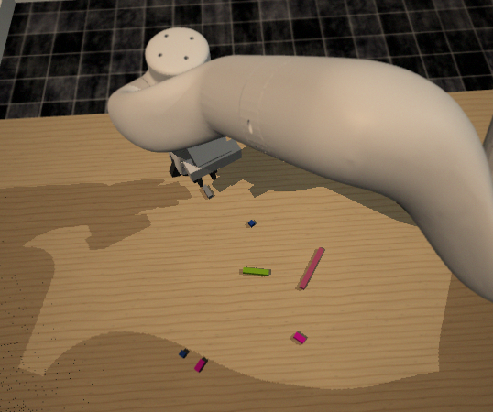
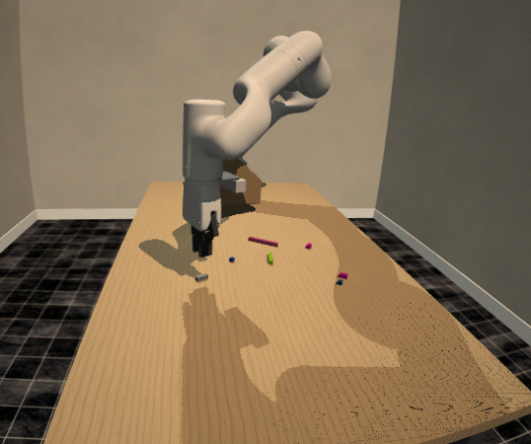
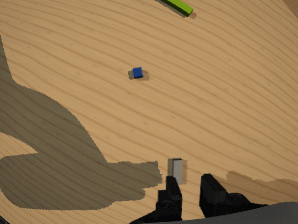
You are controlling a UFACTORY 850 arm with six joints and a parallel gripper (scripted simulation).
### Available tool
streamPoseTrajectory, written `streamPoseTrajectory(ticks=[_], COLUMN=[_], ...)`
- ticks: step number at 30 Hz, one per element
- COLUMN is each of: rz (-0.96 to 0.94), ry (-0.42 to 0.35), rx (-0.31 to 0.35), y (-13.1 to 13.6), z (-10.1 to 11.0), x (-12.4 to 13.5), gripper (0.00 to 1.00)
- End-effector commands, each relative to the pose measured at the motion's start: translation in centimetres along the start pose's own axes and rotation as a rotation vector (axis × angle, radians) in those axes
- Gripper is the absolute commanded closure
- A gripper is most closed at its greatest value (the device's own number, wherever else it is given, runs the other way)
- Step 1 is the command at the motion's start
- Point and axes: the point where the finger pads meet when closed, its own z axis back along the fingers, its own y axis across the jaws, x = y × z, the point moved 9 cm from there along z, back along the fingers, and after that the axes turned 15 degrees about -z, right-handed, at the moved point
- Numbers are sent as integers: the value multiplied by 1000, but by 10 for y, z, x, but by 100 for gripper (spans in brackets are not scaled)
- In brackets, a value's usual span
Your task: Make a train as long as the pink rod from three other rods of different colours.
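While no train has been started, the jaws point(image 1: 207, 178) point(image 2: 203, 254) stand narrow, empty, above the worktop point(image 1: 178, 298) point(image 2: 167, 345) point(image 3: 75, 55); grey rod point(image 1: 207, 191) point(image 2: 201, 277) point(image 3: 177, 170) lies just beside. Step judged: fetching grey. Next: widen, align over it, descend.

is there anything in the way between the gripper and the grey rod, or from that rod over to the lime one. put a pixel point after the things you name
Nothing visible blocks the gripper point(image 1: 207, 178) point(image 2: 205, 251) point(image 3: 187, 191) from the grey rod point(image 1: 207, 191) point(image 2: 201, 277) point(image 3: 177, 170). Towards the lime rod point(image 1: 256, 271) point(image 2: 270, 258) point(image 3: 178, 6), a blue rod point(image 1: 252, 223) point(image 2: 232, 259) point(image 3: 138, 72) lies near the route.
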Motion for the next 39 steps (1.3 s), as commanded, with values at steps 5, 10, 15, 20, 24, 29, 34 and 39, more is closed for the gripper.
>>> streamPoseTrajectory(ticks=[5, 10, 15, 20, 24, 29, 34, 39], rz=[1, 1, 1, 1, 1, 1, 1, 1], ry=[-1, -1, -1, -1, -1, -1, -1, -1], rx=[2, 2, 2, 2, 2, 2, 2, 2], y=[1, 1, 1, 1, 1, 1, 1, 1], z=[1, 1, 0, -4, -8, -12, -19, -28], x=[0, 0, 0, 0, 0, 0, 0, 0], gripper=[76, 76, 76, 76, 76, 76, 76, 76])
